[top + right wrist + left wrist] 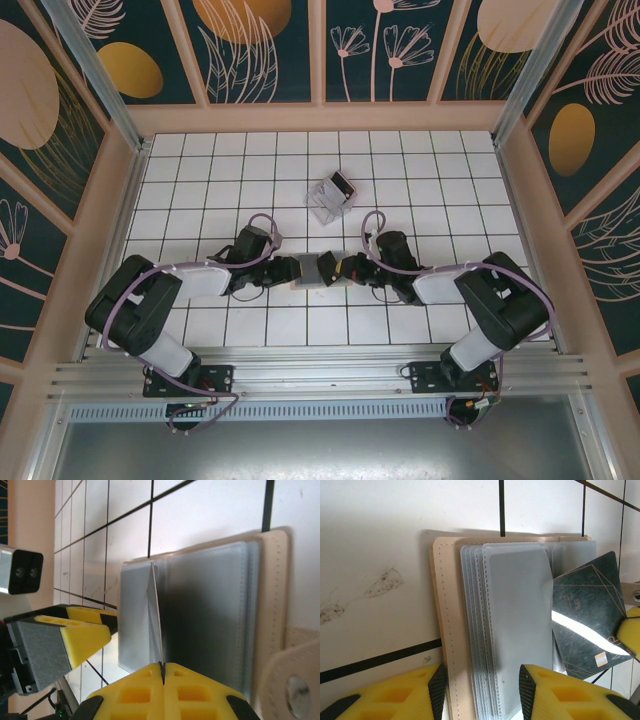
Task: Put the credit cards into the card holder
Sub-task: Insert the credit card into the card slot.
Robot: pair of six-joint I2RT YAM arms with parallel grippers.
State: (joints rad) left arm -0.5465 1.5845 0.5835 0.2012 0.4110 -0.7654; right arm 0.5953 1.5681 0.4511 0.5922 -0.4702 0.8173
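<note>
- The tan card holder (442, 630) is lying open on the table (250, 170), its clear sleeves (515, 630) fanning out.
- The right jaws are pinching a dark, gold-lined card (585, 615) at the sleeves.
- The left jaws are standing spread over the holder.

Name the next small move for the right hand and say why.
Probably ease the right hand forward, sliding the dark card into the card holder and its clear sleeves. The hand is shut on the card, whose corner only meets a sleeve; most of it lies outside.
</note>
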